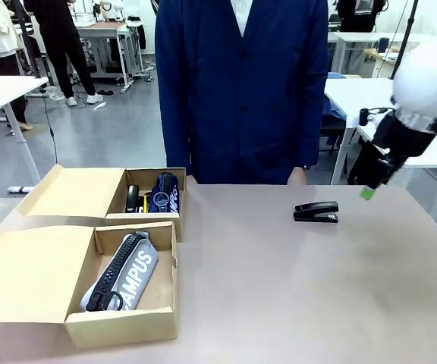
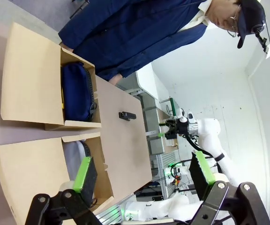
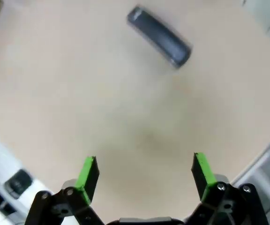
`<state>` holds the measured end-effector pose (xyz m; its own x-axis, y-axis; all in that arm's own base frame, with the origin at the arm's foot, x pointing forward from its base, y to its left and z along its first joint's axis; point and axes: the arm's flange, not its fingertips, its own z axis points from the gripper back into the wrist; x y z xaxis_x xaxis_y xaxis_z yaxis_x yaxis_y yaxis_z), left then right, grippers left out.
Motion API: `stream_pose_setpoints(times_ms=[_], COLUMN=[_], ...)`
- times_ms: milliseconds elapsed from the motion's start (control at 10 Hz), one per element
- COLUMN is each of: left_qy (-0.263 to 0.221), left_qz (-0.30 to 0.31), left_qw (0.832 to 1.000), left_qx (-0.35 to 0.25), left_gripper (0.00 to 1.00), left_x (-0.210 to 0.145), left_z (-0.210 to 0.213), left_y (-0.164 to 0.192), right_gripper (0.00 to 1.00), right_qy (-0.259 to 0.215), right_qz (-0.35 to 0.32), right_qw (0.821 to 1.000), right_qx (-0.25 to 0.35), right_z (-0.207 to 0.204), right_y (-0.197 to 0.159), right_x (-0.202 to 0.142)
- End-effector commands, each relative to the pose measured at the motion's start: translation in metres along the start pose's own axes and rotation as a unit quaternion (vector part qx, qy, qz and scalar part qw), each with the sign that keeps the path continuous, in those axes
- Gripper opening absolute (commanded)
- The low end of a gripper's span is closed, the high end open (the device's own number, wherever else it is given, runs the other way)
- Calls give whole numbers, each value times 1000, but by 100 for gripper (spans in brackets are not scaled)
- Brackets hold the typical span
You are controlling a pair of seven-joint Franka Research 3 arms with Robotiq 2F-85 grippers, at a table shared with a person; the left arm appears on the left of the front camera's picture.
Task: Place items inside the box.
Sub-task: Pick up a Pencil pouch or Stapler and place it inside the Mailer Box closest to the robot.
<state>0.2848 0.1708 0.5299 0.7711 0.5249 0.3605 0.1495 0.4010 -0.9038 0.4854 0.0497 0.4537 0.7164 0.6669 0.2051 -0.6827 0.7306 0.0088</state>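
Two open cardboard boxes sit at the left. The near box (image 1: 120, 326) holds a grey zip pencil case (image 1: 127, 273). The far box (image 1: 144, 220) holds a navy pouch (image 1: 163, 193) and a black stapler (image 1: 132, 199).

The left gripper (image 2: 143, 169) is held high and points nearly level, with its fingers spread wide and nothing between them. In its wrist view the pouch lies well beyond the fingertips.

Farther right, a second stapler (image 1: 315, 212) lies loose on the bare table (image 1: 264, 303). This is the item still to be boxed.

The right gripper (image 1: 370, 189) hovers just beside it and above the table. In its wrist view the fingers (image 3: 90, 171) are parted and empty. The stapler is well ahead of the tips, nearer the right-hand finger, and slanted across the gap.

The step in hand looks like the right arm's pick. To do it well:
- Bring the stapler midway between the pads.
- Turn the wrist so the pads close on the long flat sides, not the ends.
- Come straight down and grip at mid-body, so it does not swing.

On writing, "AMPUS" reads in white on the pencil case, with the first letter hidden at the zip. The pouch carries white print too small to read.
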Motion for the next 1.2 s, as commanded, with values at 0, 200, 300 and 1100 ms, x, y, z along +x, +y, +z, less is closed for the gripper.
stream_pose_setpoints(times_ms=[0,200,300,1100], left_qy=[-5,-5,-5,-5], left_qz=[-9,-9,-9,-9], left_qw=[1000,1000,1000,1000], left_qx=[-11,-11,-11,-11], left_gripper=[100,100,100,100], left_x=[0,0,0,0], left_z=[0,0,0,0], left_y=[-1,-1,-1,-1], right_gripper=[100,100,100,100], right_qy=[-92,2,-59,-29], right_qz=[140,110,128,325], right_qw=[985,981,990,945], right_qx=[32,160,13,35], right_z=[-25,-37,-34,-121], right_y=[-33,-33,-19,-56], right_x=[10,12,23,75])
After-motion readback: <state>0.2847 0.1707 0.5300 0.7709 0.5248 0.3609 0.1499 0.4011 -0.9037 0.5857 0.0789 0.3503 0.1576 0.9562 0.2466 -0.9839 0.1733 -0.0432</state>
